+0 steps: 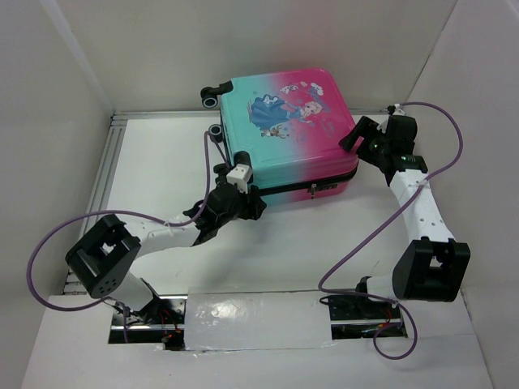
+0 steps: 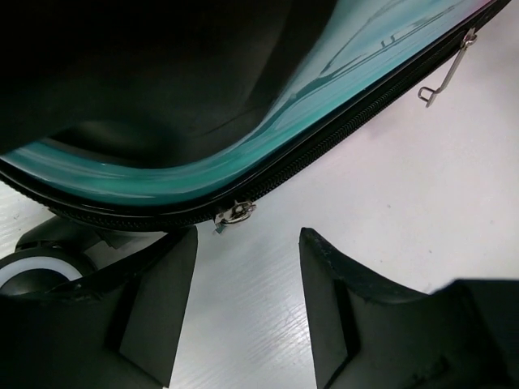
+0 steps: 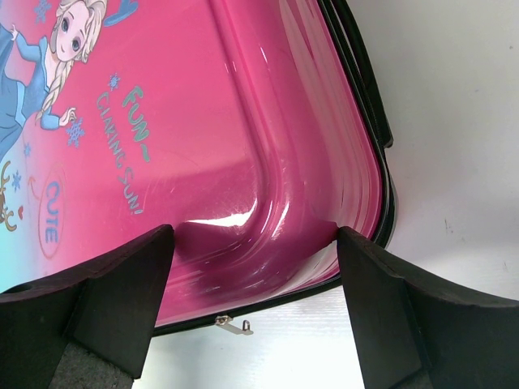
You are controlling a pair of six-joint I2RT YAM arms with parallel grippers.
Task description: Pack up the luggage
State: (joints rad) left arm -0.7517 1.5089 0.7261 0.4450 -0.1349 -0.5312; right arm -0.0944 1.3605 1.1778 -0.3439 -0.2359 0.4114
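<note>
The left hand [image 2: 247, 243] is open, its two black fingers apart with nothing between them. Just past the fingertips sits a little silver zip tab [image 2: 235, 212]. It is on the black zip of the small hard pink-and-teal suitcase [image 1: 284, 121] with a cartoon princess on top. A black wheel [image 2: 32, 271] is close by.

The right hand [image 3: 255, 235] is open wide too. The pink corner of the suitcase shows between its fingers. I cannot tell if they touch it.

The suitcase lies flat with its princess side up, near the middle of the far edge of the white tabletop [image 1: 162, 162].

I think this is the zipping-up step. Next, the left hand needs to pinch that tiny tab and pull it along the edge while the right hand keeps the suitcase from sliding.
</note>
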